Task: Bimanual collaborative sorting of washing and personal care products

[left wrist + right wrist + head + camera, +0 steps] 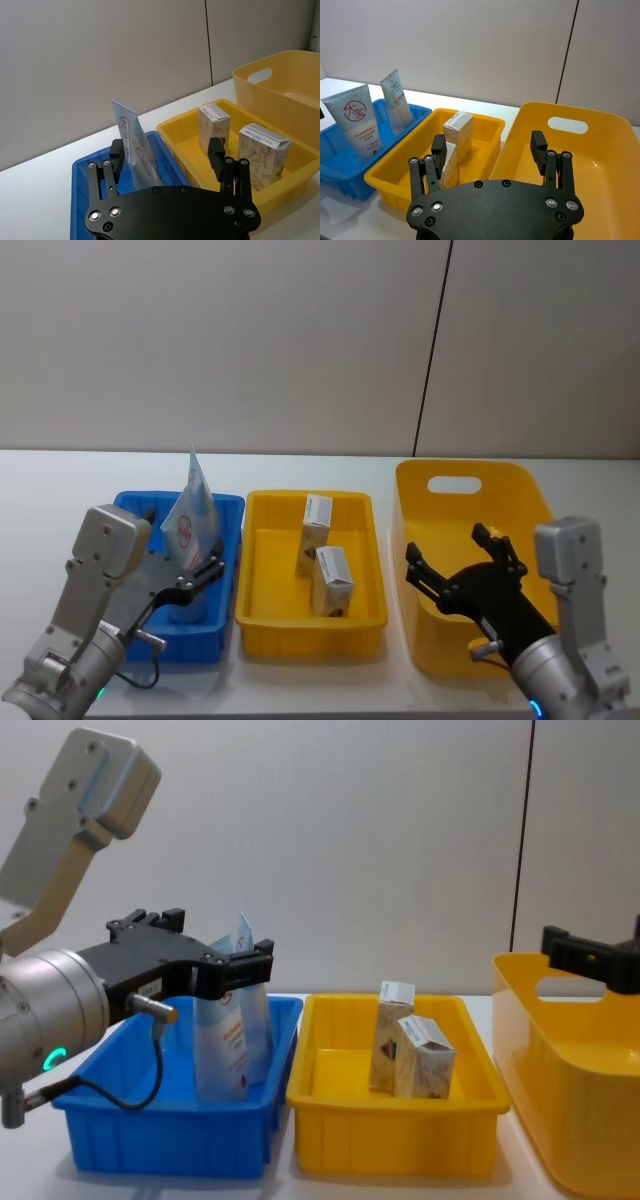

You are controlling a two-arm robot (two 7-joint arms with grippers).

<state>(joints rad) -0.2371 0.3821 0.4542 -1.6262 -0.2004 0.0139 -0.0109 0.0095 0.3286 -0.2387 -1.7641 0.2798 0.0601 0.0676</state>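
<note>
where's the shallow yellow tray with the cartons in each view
Head view: the shallow yellow plastic tray sits centre, between blue plastic bin and deep yellow tub.
Chest view: tray low at centre.
Left wrist view: the tray lies beyond the open left claw.
Right wrist view: the tray lies beyond the open right claw.
Shared landmark: two beige cartons standing inside it.

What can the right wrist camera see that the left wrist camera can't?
Right wrist view, not the left: the open right gripper, and two pouches standing apart in the blue bin. Left wrist view, not the right: the open left gripper with a pouch close in front of it, and both cartons in plain sight. Both share the blue bin, the yellow tray holding the cartons, and the big yellow tub.
</note>
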